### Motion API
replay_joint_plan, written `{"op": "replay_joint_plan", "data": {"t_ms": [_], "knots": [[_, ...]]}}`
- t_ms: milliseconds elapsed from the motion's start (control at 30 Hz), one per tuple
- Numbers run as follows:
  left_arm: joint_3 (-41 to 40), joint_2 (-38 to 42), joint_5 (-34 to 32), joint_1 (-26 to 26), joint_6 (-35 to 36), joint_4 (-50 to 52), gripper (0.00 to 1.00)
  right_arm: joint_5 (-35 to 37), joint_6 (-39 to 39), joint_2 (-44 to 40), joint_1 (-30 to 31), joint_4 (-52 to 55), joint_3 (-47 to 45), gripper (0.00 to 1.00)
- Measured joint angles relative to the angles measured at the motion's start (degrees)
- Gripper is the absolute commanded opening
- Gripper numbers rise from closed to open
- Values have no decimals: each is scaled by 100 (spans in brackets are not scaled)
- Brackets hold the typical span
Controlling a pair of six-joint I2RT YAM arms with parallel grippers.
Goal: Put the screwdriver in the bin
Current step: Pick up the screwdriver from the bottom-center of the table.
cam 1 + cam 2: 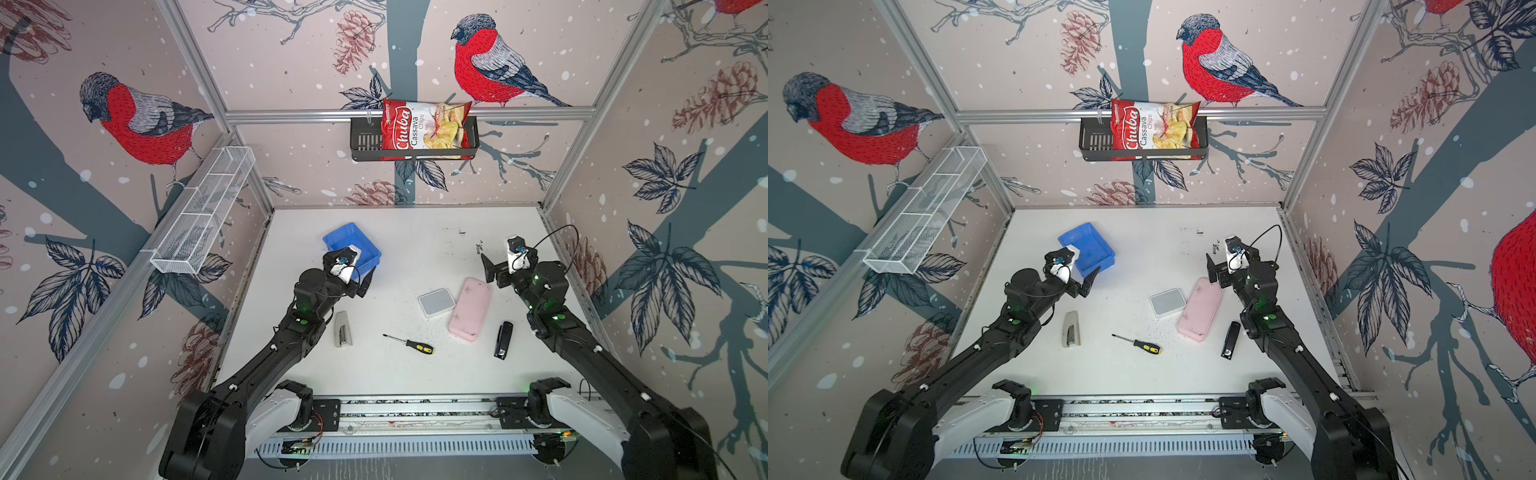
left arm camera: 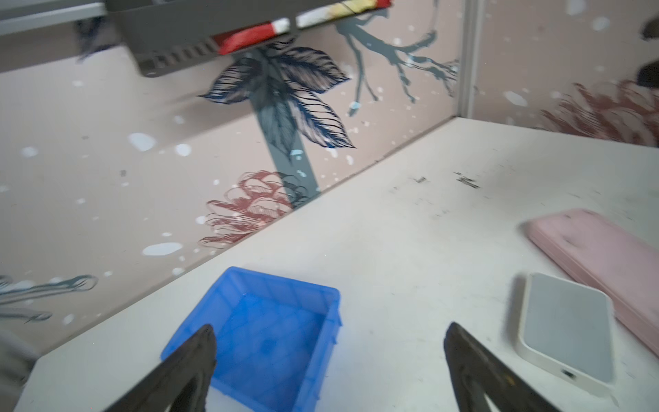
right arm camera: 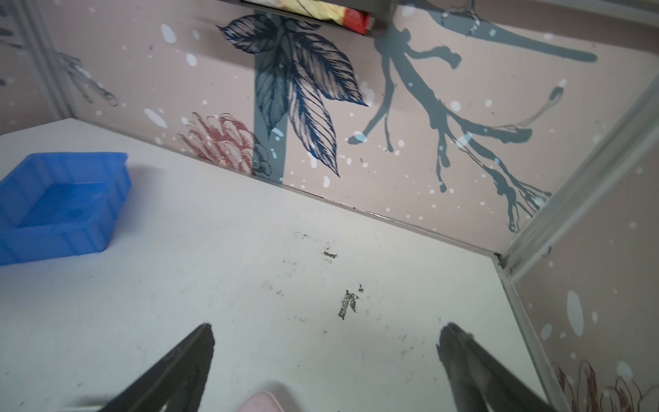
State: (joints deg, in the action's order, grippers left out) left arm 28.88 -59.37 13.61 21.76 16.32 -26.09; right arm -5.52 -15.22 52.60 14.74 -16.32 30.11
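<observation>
The screwdriver point(image 1: 409, 344) point(image 1: 1138, 344), with a black and yellow handle, lies loose on the white table towards the front, shaft pointing left. The blue bin point(image 1: 347, 239) point(image 1: 1086, 241) point(image 2: 271, 321) point(image 3: 60, 203) sits empty at the back left. My left gripper point(image 1: 359, 283) point(image 1: 1084, 284) point(image 2: 328, 331) hovers open at the bin's near right corner, holding nothing. On the right side my right gripper point(image 1: 496, 268) point(image 1: 1219, 268) point(image 3: 326, 330) is open and empty over bare table, far from the screwdriver.
A silver stapler point(image 1: 343, 329) lies left of the screwdriver. To its right are a grey-white box point(image 1: 437, 302), a pink case point(image 1: 471, 309) and a black stapler point(image 1: 503, 340). A black slotted basket point(image 1: 365, 141) with a chips bag point(image 1: 419, 129) and a white wire basket point(image 1: 203, 216) hang on the walls.
</observation>
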Motion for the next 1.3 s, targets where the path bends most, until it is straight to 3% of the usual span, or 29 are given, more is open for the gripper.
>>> {"op": "replay_joint_plan", "data": {"t_ms": [367,600,967,1300], "knots": [[520,-542,704,1491,796,1397,98,-1360,-1158,-1423,778,3147,437,99],[498,-1097,743,2507,1517,1727,95,-1700,-1331,-1755,1460,4568,837,99],[837,-2052,675,2811,2627,2594,85,-1969,-1493,-1508,1888,5268,1340,99],[1202,-2942,719,2944,3211,3248,68,-1803,-1864,-1285,2297,5882,1698,99]]}}
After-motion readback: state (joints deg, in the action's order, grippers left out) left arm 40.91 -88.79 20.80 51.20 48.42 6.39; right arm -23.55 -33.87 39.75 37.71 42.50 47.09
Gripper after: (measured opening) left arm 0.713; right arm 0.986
